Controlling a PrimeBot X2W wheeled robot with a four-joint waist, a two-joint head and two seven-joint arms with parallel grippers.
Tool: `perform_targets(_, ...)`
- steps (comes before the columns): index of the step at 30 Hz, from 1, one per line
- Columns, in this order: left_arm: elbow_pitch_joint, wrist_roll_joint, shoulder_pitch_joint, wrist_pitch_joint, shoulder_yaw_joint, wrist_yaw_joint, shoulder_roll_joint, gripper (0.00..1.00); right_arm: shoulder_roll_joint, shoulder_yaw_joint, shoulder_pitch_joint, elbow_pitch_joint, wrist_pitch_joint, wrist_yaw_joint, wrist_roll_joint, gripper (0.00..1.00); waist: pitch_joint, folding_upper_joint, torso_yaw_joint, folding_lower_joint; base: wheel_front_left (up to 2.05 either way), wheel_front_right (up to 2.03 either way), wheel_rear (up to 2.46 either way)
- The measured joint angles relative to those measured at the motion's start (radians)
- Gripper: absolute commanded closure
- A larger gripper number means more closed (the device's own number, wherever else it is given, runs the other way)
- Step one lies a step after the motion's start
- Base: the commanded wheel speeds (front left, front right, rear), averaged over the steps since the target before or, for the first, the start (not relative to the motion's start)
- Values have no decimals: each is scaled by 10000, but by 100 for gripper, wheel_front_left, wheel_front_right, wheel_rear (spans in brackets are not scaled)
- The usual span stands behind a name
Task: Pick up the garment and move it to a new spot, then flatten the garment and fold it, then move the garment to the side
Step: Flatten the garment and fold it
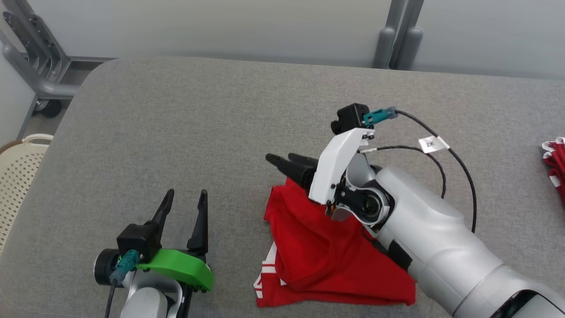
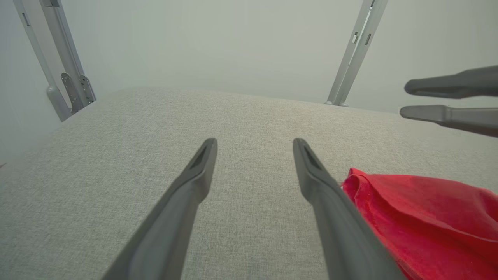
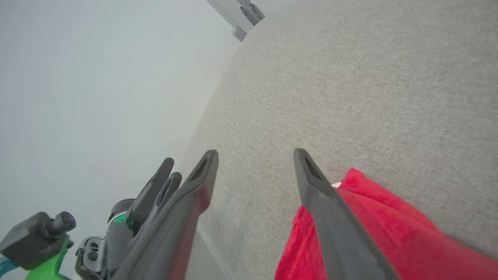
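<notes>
A red garment [image 1: 326, 260] with white trim lies bunched on the grey table [image 1: 185, 123], near the front edge. My right gripper [image 1: 280, 157] hovers over its far left corner, pointing left. Its jaws are open and nothing is held between them. In the right wrist view the garment [image 3: 389, 233] lies under and beside one finger of my right gripper [image 3: 255, 152]. My left gripper [image 1: 186, 193] stands open to the left of the garment, over bare table. In the left wrist view my left gripper [image 2: 255, 140] has the garment [image 2: 428, 210] at its right and the right gripper [image 2: 404, 100] beyond it.
Another red and white cloth [image 1: 556, 163] lies at the table's right edge. A cream basket [image 1: 17, 176] stands on the floor to the left, with a metal frame [image 1: 39, 66] behind it. Black cables [image 1: 459, 163] loop over my right forearm.
</notes>
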Motion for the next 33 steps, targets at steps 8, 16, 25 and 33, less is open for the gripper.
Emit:
perform_targets(8, -71, 75, 171, 0, 96, 2, 0, 0, -1099, -1260, 302, -107, -359, 0, -1536, 0, -179, 1, -266, 0, 0, 0, 0)
perform_targets(16, -111, 163, 339, -2, 132, 2, 0, 0, -1649, -3030, 2302, -1743, 407, 0, -3214, 0, -345, 0, -565, 0, 0, 0, 0)
perform_targets(25, -104, 182, 363, 0, 84, -15, -2, 0, -828, -5379, 5603, -5887, 2109, 0, -6527, 65, -364, 1, -706, 0, 0, 0, 0)
perform_targets(33, -123, 213, 337, 0, 119, -52, -2, 0, -148, -5756, 8121, -9311, 4151, 0, -7846, 100, -148, 1, -738, 0, 0, 0, 0)
